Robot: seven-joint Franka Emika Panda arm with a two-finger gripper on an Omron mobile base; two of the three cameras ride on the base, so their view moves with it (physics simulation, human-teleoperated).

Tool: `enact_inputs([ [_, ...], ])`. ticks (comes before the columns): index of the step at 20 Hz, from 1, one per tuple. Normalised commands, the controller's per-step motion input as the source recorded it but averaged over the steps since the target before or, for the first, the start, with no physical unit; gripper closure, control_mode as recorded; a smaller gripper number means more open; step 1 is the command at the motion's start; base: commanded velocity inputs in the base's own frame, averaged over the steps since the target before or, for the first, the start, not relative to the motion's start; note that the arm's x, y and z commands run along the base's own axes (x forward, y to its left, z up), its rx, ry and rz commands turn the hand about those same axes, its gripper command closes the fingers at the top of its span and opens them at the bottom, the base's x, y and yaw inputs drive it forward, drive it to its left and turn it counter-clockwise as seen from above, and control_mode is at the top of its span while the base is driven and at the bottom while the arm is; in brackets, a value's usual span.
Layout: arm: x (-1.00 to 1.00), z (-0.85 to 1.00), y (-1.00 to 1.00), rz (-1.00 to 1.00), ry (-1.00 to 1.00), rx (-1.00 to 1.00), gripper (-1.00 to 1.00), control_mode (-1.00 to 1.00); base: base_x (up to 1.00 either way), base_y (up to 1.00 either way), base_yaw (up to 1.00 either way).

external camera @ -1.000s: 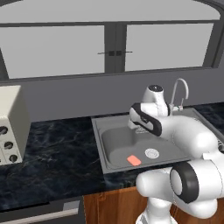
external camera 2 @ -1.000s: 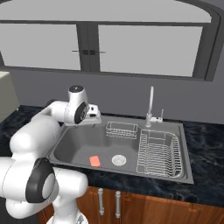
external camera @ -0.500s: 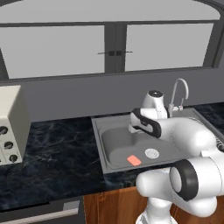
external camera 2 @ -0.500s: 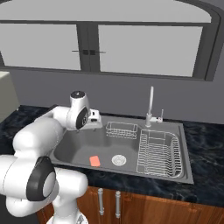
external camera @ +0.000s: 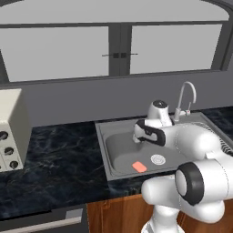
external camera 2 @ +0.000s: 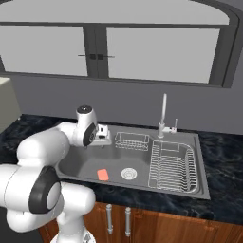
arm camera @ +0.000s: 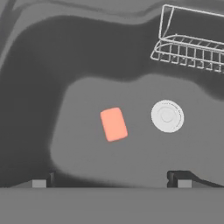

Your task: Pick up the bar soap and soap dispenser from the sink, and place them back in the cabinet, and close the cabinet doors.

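Bar soap [arm camera: 113, 124] lying flat on the bottom of the sink [external camera 2: 85, 166], just beside the round white drain [arm camera: 167, 116] but not touching it. Also easy to spot as the little salmon block in the right base view [external camera 2: 102, 174] and the left one [external camera: 139, 166].

Claw [arm camera: 111, 179] hanging above the basin with jaws spread wide, nothing between them, soap well below. From the left base view claw [external camera: 138, 135] mostly tucked behind the arm's own wrist, so hard to read there.

Around it: small wire basket [external camera 2: 132, 140] at the back of the basin, bigger wire dish rack [external camera 2: 173, 166] on the side, faucet [external camera 2: 163, 118] behind. Dark marbled worktop [external camera: 63, 154] all round, cream box with knobs [external camera: 11, 132] cut off at the frame edge. Grey window panes [external camera 2: 161, 54] above. Nothing sitting between claw and soap.
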Motion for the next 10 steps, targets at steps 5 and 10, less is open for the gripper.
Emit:
enact_inputs([
  [5, 0.00, -0.28, 0.00, -0.08, 0.00, 0.00, -1.00, -1.00, 0.00, 0.00, 0.00],
  [10, 0.00, -0.29, 0.00, -0.02, 0.00, 0.01, -1.00, -1.00, 0.00, 0.00, 0.00],
])
